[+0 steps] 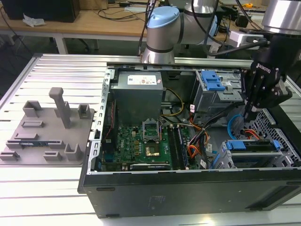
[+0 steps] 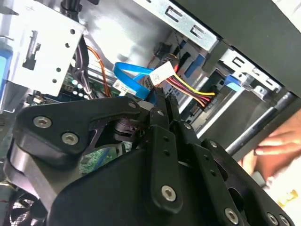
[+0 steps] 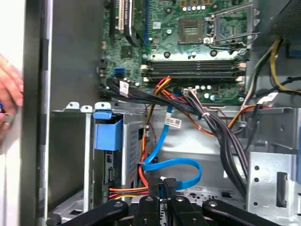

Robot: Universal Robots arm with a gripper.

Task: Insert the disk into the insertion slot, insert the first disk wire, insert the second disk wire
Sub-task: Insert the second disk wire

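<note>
Well, the pincer (image 3: 167, 184) is closed on the blue cable's (image 3: 162, 141) black plug, low inside the open computer case (image 1: 141, 188). The disk (image 1: 251, 146) (blue-framed) sits in the insertion slot (image 1: 225, 162) beside it. A hand (image 2: 277, 146) rests outside.

One open computer case (image 1: 188, 188) holds one motherboard (image 1: 141, 143), one grey power supply box (image 1: 138, 94) at twelve o'clock of that board, and two blue drive carriers (image 1: 249, 145). One black gripper (image 1: 251, 113) hangs at three o'clock of the board; one flat blue cable (image 3: 176, 167) loops inside, and one grey fixture plate (image 1: 47, 134) lies at nine o'clock.
</note>
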